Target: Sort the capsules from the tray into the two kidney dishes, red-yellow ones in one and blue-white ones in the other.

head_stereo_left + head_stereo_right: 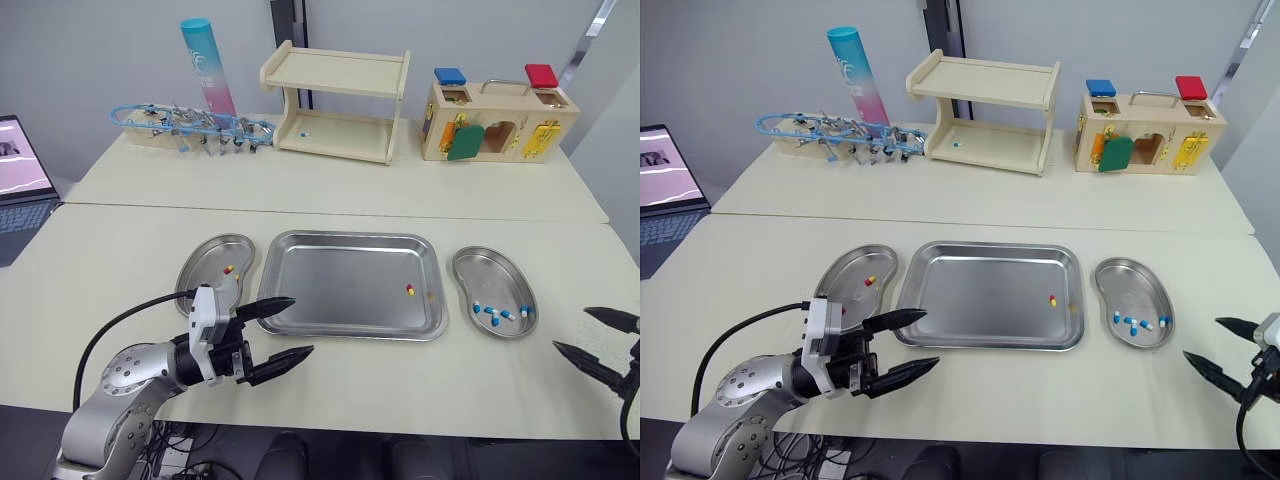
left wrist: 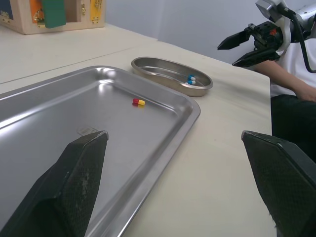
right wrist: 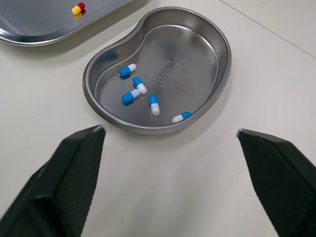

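The steel tray [image 1: 300,270] lies mid-table with one red-yellow capsule [image 1: 409,290] near its right side. A left kidney dish [image 1: 205,262] holds a red-yellow capsule [image 1: 228,268]. A right kidney dish [image 1: 478,272] holds several blue-white capsules [image 3: 139,85]. My left gripper [image 1: 283,331] is open, empty, at the tray's front left corner. My right gripper [image 1: 597,340] is open, empty, over bare table to the front right of the right dish.
At the back stand a wooden shelf [image 1: 340,100], a latch box [image 1: 495,120], a blue tool rack [image 1: 190,125] and a tall tube [image 1: 208,68]. A laptop [image 1: 20,190] sits at the far left. A person's arm [image 2: 291,89] shows beyond the table edge.
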Robot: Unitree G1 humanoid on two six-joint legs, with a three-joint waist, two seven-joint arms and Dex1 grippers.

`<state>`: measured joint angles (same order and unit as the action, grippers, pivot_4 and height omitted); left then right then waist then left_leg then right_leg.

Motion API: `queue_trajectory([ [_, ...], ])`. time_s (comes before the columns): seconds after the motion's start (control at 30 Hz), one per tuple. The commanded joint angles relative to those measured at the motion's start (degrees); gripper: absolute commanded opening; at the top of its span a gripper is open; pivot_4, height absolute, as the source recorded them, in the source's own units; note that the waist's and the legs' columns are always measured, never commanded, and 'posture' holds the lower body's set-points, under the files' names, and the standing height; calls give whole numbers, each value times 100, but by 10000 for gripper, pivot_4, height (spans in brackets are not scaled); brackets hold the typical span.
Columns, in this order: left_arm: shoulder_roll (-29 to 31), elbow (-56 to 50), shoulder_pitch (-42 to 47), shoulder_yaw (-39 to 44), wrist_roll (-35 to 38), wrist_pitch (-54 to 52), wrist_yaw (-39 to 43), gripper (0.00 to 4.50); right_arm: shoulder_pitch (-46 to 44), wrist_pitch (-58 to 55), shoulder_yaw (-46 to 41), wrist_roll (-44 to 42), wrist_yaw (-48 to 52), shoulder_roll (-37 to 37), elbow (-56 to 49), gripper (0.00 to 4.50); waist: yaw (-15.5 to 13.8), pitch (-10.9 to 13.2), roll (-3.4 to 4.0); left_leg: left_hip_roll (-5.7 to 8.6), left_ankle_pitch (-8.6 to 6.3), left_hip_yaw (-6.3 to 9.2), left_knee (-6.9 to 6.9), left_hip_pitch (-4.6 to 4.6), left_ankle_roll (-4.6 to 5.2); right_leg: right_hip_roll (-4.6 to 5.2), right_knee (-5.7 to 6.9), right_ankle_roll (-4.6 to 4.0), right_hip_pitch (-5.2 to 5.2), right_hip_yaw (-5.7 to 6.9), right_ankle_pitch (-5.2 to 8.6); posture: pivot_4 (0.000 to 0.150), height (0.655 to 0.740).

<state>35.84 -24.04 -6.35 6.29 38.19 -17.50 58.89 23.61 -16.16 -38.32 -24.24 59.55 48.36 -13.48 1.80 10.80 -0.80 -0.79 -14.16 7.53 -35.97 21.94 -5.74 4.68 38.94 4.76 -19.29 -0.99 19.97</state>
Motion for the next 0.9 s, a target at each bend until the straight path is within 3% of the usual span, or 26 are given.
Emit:
queue_trajectory([
  [0.03,55,-162,1,292,121,-29,-144,45000,-22,-9,-275,-136,-42,26,-183,44703,0,0,0,0,0,0,0,0,0,0,0,0,0,0,0,1500,7400],
  [0.13,79,-148,-36,491,169,-82,-222,45000,-33,-9,-272,-144,-46,38,-171,44703,-3,0,0,0,0,0,0,1,0,0,0,0,0,1,0,1500,7400],
  [0.3,274,400,-626,2210,322,-229,-773,45000,-259,270,-18,23,64,156,152,44703,39,0,0,-2,0,0,7,-4,1,0,0,-3,-2,0,2,1500,7400],
  [0.47,586,1430,-937,3085,171,-124,-586,45000,-682,520,229,189,248,420,699,44703,8,0,-1,0,-1,-3,4,-5,1,1,-1,-2,0,0,2,1500,7400],
  [0.9,1282,3507,-1355,3613,-525,544,296,45000,-1287,1298,507,589,970,1282,2512,44703,12,0,-2,-1,-1,-5,16,-6,1,2,-6,-5,-4,1,4,1500,7400],
])
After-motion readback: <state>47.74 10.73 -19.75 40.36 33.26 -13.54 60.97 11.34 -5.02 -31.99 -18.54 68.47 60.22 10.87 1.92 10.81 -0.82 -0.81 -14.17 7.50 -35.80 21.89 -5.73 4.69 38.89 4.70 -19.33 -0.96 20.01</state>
